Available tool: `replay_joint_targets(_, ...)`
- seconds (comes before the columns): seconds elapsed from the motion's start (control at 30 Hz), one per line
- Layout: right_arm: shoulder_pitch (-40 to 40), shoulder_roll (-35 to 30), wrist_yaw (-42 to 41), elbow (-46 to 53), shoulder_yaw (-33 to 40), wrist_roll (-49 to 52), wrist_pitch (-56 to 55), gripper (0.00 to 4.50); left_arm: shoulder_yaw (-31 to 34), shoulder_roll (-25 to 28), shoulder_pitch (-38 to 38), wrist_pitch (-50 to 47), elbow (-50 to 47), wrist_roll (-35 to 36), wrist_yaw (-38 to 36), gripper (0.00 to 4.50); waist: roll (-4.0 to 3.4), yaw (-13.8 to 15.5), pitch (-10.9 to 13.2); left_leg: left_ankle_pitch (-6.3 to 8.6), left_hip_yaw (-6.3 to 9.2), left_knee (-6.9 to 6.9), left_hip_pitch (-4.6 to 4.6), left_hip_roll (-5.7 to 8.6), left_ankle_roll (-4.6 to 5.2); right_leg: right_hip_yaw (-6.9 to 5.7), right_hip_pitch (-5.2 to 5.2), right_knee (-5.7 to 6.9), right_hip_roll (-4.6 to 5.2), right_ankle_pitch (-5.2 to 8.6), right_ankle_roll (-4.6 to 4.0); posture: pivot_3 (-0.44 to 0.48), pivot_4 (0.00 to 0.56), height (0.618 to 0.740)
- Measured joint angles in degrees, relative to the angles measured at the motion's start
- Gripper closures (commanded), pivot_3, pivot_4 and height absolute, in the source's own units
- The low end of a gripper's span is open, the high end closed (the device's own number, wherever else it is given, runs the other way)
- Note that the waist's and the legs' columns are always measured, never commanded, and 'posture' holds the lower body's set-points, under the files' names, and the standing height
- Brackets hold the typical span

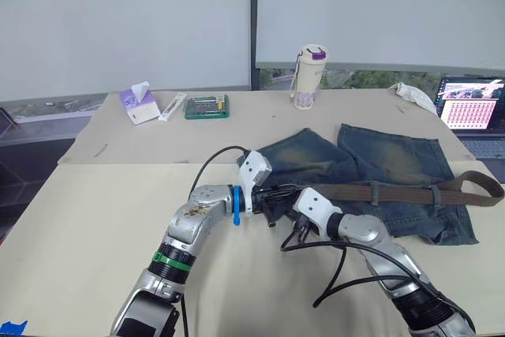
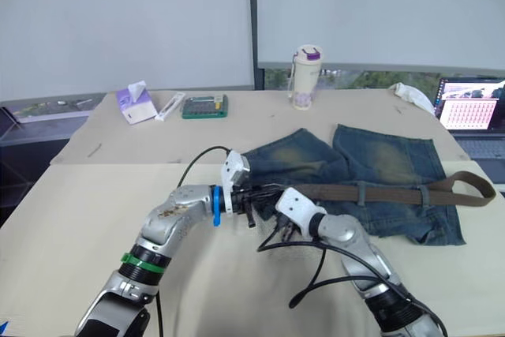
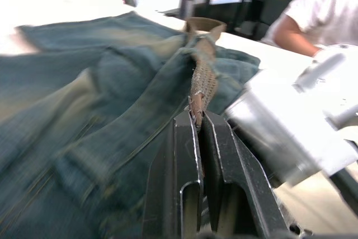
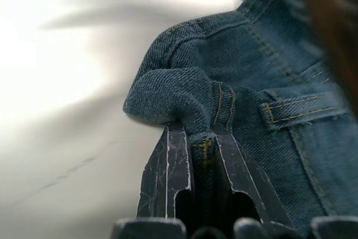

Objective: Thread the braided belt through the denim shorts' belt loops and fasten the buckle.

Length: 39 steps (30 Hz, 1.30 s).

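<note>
Pinching the braided belt (image 3: 202, 79), left gripper (image 3: 198, 122); right gripper (image 4: 202, 138) clamps denim shorts (image 4: 251, 71).

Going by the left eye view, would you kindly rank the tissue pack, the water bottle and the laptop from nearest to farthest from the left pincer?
Measured from the left pincer, shut on the braided belt:
1. Water bottle, straight ahead near the table's far edge.
2. Tissue pack, far-left.
3. Laptop, far-right corner.
Bottle looks clearly nearer than tissue pack.

Two head views looking forward and down over the table (image 1: 95, 195), sharing the shorts (image 1: 394, 155), wrist views pressed close on denim from opposite sides
</note>
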<state>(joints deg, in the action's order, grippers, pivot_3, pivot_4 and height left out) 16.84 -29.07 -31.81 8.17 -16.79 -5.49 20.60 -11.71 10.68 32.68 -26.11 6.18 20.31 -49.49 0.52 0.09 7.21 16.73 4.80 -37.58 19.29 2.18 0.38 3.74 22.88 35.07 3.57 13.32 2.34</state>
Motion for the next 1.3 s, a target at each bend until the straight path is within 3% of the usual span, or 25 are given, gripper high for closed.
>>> replay_joint_targets(0.1, -0.8, -1.1, -0.9, 0.1, 1.8, 0.9, -2.3, 4.5, 0.4, -0.1, 0.3, 0.0, 1.0, 0.0, 0.9, 4.5, 0.0, 0.1, 0.0, 0.0, -0.01, 0.0, 0.01, 0.0, 0.0, 0.0, 0.0, -0.01, -0.01, 0.0, 0.0, 0.0, 0.15, 0.74)
replay_joint_targets(0.13, -2.3, -1.5, -2.9, 1.8, 3.3, 3.5, -1.7, 3.48, 0.5, -0.1, 0.4, 0.0, 1.1, 0.0, 1.2, 4.5, 0.01, 0.2, 0.0, 0.01, 0.0, 0.02, 0.02, 0.0, 0.01, -0.01, 0.0, -0.03, -0.02, 0.0, 0.0, 0.0, 0.15, 0.74)
replay_joint_targets(0.33, -12.2, -9.6, -18.1, 17.7, 8.7, 21.3, 7.5, 1.42, 1.7, 0.0, 0.3, -2.3, 0.9, 1.0, 1.5, 4.5, 0.02, 0.0, 0.0, 0.03, 0.0, 0.04, -0.02, -0.09, 0.06, 0.0, -0.13, -0.05, -0.08, 0.01, 0.02, 0.0, 0.15, 0.74)
replay_joint_targets(0.47, -15.2, -9.4, -17.4, 22.2, 18.4, 32.0, 15.2, 0.08, 2.4, 0.5, -0.5, -6.8, -1.2, 3.8, 1.1, 4.5, 0.04, -0.4, 0.0, 0.05, 0.04, 0.05, -0.06, -0.12, 0.08, -0.05, -0.22, -0.04, -0.13, 0.02, 0.02, 0.0, 0.15, 0.74)
replay_joint_targets(0.53, -16.5, -7.6, -15.1, 22.8, 22.2, 37.1, 19.3, 0.08, 3.6, 0.9, -1.1, -9.6, -2.3, 6.1, 1.0, 4.5, 0.04, -0.5, 0.0, 0.05, 0.05, 0.1, -0.07, -0.14, 0.09, -0.07, -0.21, -0.04, -0.14, 0.02, 0.03, 0.0, 0.15, 0.74)
replay_joint_targets(0.73, -18.1, 9.9, -0.4, 20.9, 27.3, 49.3, 26.1, 0.08, 11.6, 1.5, -0.8, -25.9, -3.0, 20.4, 0.1, 4.5, -0.05, -1.0, 0.0, 0.03, 0.05, 0.27, 0.03, -0.15, 0.07, 0.03, 0.16, 0.13, -0.09, 0.01, 0.01, 0.0, 0.15, 0.74)
replay_joint_targets(0.9, -17.1, 15.4, 6.0, 18.6, 31.2, 55.5, 26.3, 0.08, 13.8, 2.5, 0.1, -30.5, -2.9, 24.1, 0.0, 4.5, -0.07, -0.8, 0.0, 0.02, 0.04, 0.28, 0.0, -0.11, 0.04, 0.04, 0.15, 0.11, -0.06, 0.01, 0.01, 0.0, 0.15, 0.74)
replay_joint_targets(1.03, -15.7, 19.0, 9.4, 17.8, 33.4, 62.0, 26.1, 1.27, 14.1, 2.8, 0.7, -31.2, -1.9, 24.5, 0.1, 4.5, -0.09, -0.9, 0.0, -0.01, 0.04, 0.36, -0.01, -0.12, 0.0, 0.06, 0.19, 0.11, -0.08, 0.0, 0.0, 0.0, 0.15, 0.74)
replay_joint_targets(1.3, -15.4, 18.8, 11.5, 18.3, 34.2, 69.7, 25.9, 4.01, 13.7, 3.3, 0.9, -30.1, -0.7, 23.7, 0.2, 4.5, -0.1, -0.9, 0.0, -0.02, 0.02, 0.43, -0.01, -0.12, -0.02, 0.07, 0.21, 0.1, -0.08, 0.01, 0.0, 0.0, 0.15, 0.74)
